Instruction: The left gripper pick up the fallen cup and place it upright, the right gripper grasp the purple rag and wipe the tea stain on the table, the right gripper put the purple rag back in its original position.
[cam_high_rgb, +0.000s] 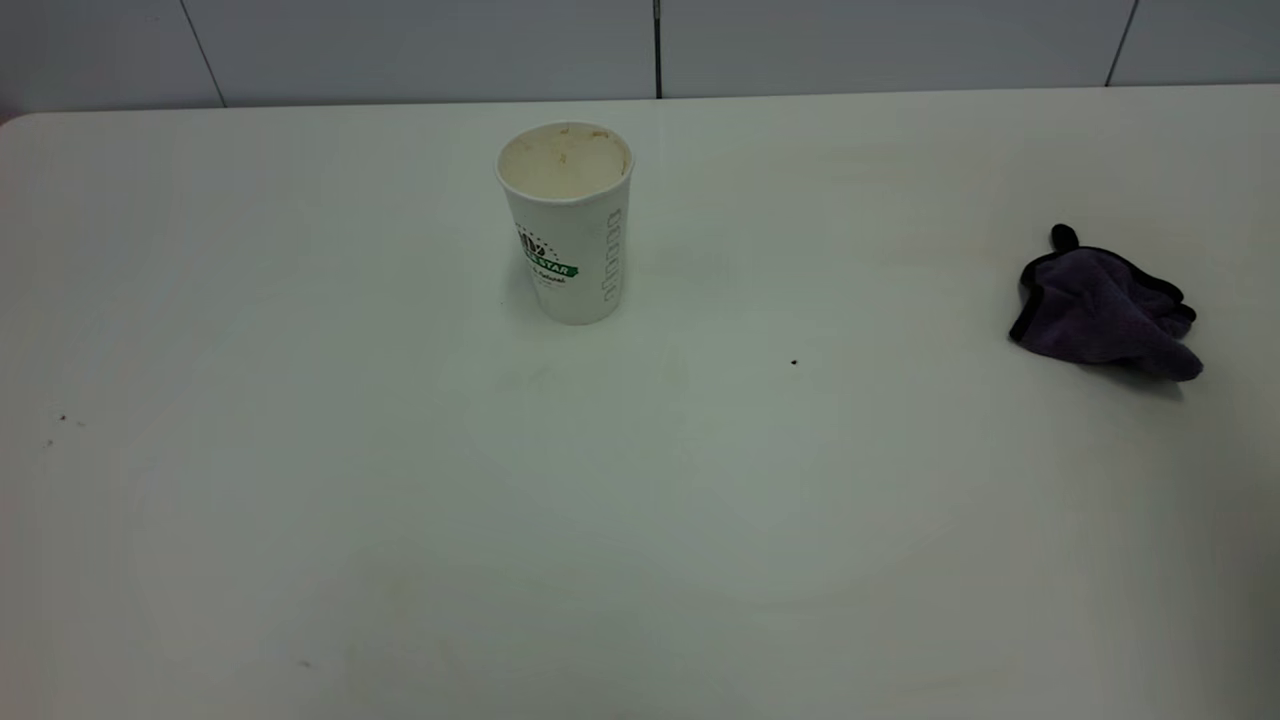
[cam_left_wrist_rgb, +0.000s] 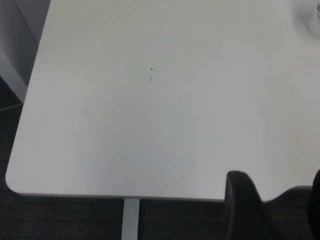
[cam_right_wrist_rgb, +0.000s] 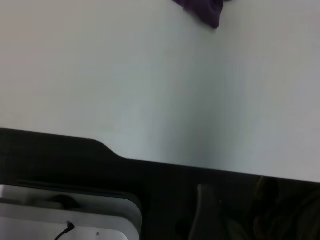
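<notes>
The white paper cup (cam_high_rgb: 568, 225) with its green logo stands upright at the table's (cam_high_rgb: 400, 520) back middle; a sliver of the cup (cam_left_wrist_rgb: 315, 17) shows in the left wrist view. The crumpled purple rag (cam_high_rgb: 1105, 310) lies at the right, apart from everything; its tip (cam_right_wrist_rgb: 202, 11) shows in the right wrist view. In front of the cup, only a very faint yellowish trace of the tea stain (cam_high_rgb: 672, 375) shows. Neither arm appears in the exterior view. My left gripper (cam_left_wrist_rgb: 280, 210) hangs open and empty over the table's near edge. My right gripper (cam_right_wrist_rgb: 235, 210) moves high above the table's edge, far from the rag.
A tiny black speck (cam_high_rgb: 794, 362) lies right of the faint trace, and a few specks (cam_high_rgb: 62, 420) lie at the left. A white-grey box (cam_right_wrist_rgb: 70, 215) sits below the table edge in the right wrist view. A tiled wall (cam_high_rgb: 640, 45) runs behind the table.
</notes>
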